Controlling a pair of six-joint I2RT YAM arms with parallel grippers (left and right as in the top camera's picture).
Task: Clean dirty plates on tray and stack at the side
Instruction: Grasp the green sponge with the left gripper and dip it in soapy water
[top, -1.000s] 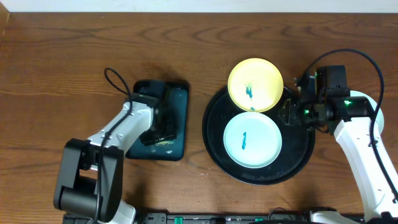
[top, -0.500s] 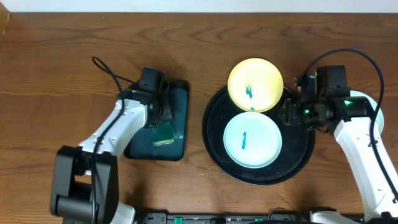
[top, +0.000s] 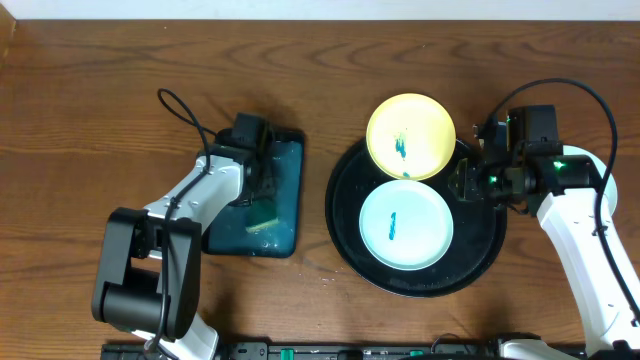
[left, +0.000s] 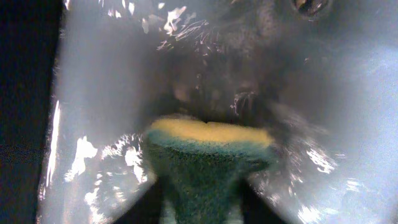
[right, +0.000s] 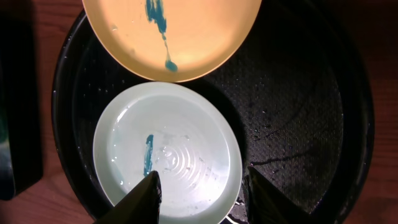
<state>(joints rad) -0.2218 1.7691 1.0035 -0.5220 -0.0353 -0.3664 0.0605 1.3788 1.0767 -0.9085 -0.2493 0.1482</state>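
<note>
A yellow and green sponge (left: 208, 155) squeezed between the left jaws, wet dark teal rectangle tray (top: 288, 170) under them, brown wooden table (top: 100, 100) below.

A black tray (right: 298, 93) is noted on a wooden table (right: 46, 37). A yellow plate (right: 199, 31), smeared blue-green, is laid across the tray's upper rim. A white plate (right: 186, 155), wet and marked with one blue streak, is set just below it inside the tray. The gripper (right: 203, 199) is positioned over the tray's right side, fingers (right: 142, 200) spread apart, nothing clasped.
</note>
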